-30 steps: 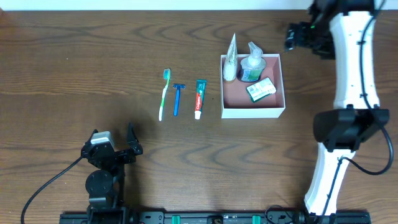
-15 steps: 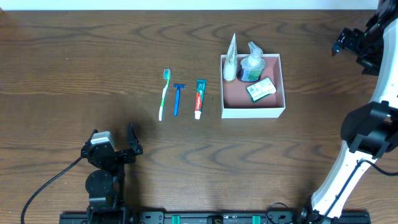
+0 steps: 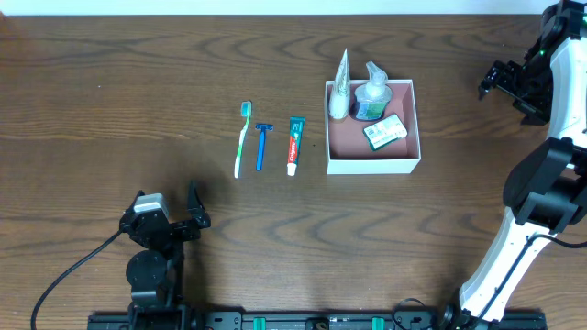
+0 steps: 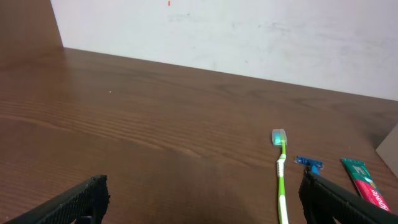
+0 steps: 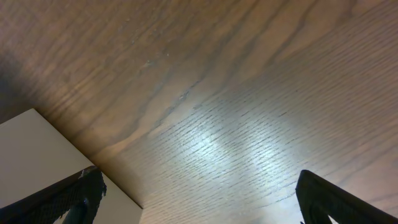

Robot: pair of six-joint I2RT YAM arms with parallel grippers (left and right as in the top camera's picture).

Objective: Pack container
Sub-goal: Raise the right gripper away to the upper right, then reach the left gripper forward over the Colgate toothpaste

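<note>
Both my tools were spread wide and empty. The left gripper (image 3: 165, 195) sat at 7 o'clock on the table. The right gripper (image 3: 500, 79) hung at 3 o'clock of the container (image 3: 373, 166), which lay at about 1 o'clock from the table's middle.

I judged the main risk to be crowding. The toothbrush (image 3: 241, 139), razor (image 3: 262, 145) and toothpaste tube (image 3: 293, 145) lay side by side at the container's 9 o'clock. Wide fingers reaching for one could nudge its neighbour or the white wall.

A bottle (image 3: 371, 96) and a pouch (image 3: 340, 87) stood along the 12 o'clock wall, easy to topple. Bare pink floor remained towards 6 o'clock. Bare wood lay at 9 o'clock of the toothbrush, and my right arm worked near the table's 3 o'clock edge.
</note>
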